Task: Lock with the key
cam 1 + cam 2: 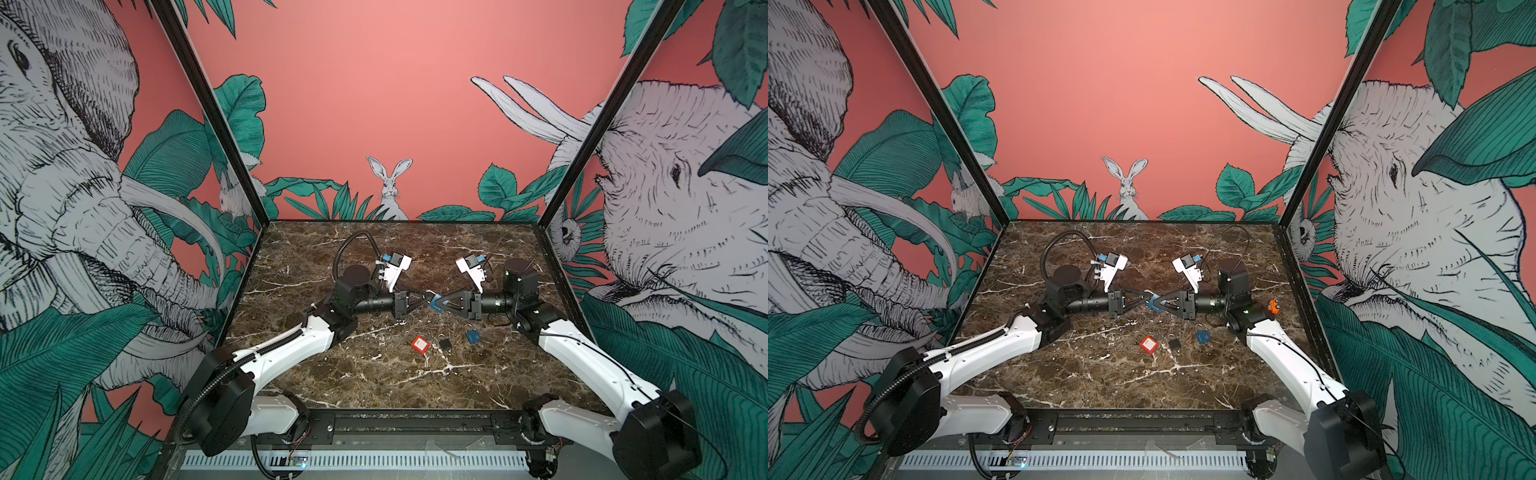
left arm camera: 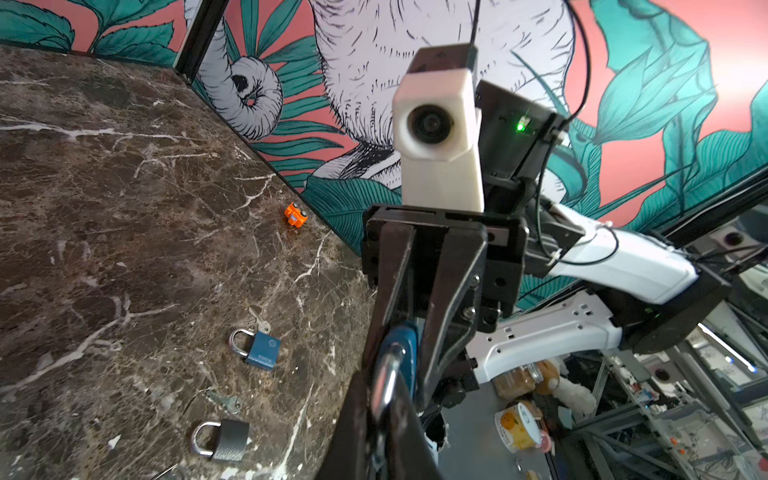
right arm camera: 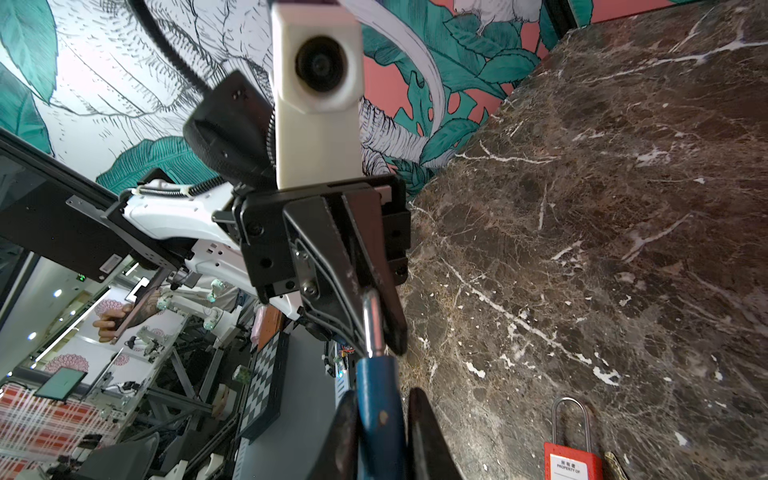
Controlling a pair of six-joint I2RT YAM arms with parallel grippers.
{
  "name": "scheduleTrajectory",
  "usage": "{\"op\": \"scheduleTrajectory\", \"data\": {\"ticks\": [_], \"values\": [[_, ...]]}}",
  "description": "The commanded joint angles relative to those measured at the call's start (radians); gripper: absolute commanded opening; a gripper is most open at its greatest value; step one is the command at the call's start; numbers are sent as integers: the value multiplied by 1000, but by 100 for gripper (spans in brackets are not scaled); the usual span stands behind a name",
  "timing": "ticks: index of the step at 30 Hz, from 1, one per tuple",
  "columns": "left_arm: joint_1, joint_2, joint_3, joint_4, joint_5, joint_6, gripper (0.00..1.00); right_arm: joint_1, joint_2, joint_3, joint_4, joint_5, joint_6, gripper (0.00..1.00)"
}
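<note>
Marble table (image 1: 374, 386): my working floor, dark stone with white veins, seen in both top views.
Left arm (image 1: 286, 345): reaches in to mid-table, wrist level above the stone.
Right arm (image 1: 582, 357): comes in from the opposite side, so the two arms meet tip to tip.
Left gripper (image 1: 430, 296): jaws pinched narrow on the steel shackle (image 3: 372, 324), shown plainly in my right wrist view.
Right gripper (image 1: 441, 303): jaws narrow, one on each flat side of the lock body. One finger (image 3: 343, 432) touches it and a sliver shows beside the other, so I cannot tell whether it clamps.
Blue padlock (image 1: 1154, 303): lifted clear of the table between the two grippers, body toward the right one, shackle toward the left.
Red padlock (image 1: 419, 344): flat on the stone, nearer my camera head than the grippers.
Grey padlock (image 1: 445, 344): flat, just beside the red one.
Spare blue padlock (image 2: 259, 351): flat, near the grey one on its right in both top views.
Silver key (image 2: 259, 318): on the table, just beside the spare blue padlock.
Dull key (image 2: 224, 401): on the table, just beside the grey padlock.
Small orange object (image 2: 296, 216): near the foot of the right wall.
</note>
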Motion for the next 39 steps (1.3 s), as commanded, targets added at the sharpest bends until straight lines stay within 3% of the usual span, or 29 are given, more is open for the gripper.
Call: {"op": "scheduleTrajectory", "data": {"ticks": [1,5,14,22,30,39], "values": [[-4,-24,-83,267,62,-148,0,-2,4,-12,192,125,87,23],[61,-10,-117,365,47,-237,0,-2,-6,-30,195,130,90,26],[63,23,-105,411,71,-272,0,-4,26,-40,284,116,142,27],[64,32,-112,425,36,-269,0,-4,36,-93,472,71,276,31],[66,98,-111,530,26,-326,0,-4,-5,-125,479,62,293,33],[68,104,-110,531,8,-326,0,-3,-42,-127,432,56,275,29]]}}
